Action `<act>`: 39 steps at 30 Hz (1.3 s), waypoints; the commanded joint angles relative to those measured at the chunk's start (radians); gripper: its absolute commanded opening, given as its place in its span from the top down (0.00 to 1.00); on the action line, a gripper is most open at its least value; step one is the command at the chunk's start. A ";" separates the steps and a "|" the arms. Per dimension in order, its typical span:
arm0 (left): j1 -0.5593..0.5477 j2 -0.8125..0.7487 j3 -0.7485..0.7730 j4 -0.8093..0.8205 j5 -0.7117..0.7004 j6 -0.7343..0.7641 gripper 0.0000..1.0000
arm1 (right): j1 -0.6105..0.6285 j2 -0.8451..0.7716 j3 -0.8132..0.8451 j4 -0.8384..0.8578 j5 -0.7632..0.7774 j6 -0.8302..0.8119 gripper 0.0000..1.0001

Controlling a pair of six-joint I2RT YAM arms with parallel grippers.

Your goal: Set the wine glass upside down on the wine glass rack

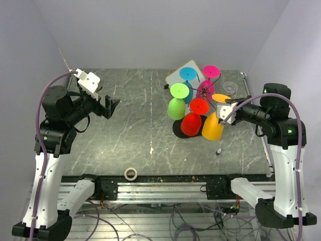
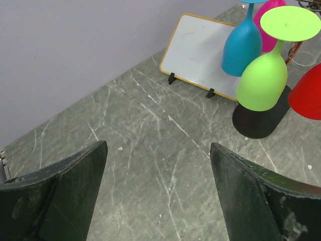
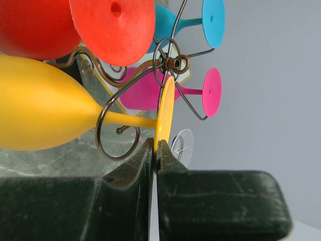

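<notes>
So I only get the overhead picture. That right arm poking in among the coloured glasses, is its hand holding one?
Observer: Yes. Its wrist camera shows the right hand pinched shut on the foot rim of the yellow glass.
Visitor: Is that glass on the rack yet?
Observer: In that close view its stem runs through one curled wire arm of the wine glass rack.
Visitor: And the other hand?
Observer: The left hand is open, with only bare table between its fingers.
</notes>
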 commanded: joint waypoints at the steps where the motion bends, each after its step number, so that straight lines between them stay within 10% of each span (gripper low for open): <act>1: 0.005 -0.005 -0.003 0.005 0.021 0.009 0.06 | 0.003 -0.023 0.006 -0.021 0.006 0.022 0.98; 39: 0.005 -0.010 0.000 -0.006 0.032 0.022 0.06 | -0.045 -0.059 -0.073 -0.004 0.087 0.051 0.94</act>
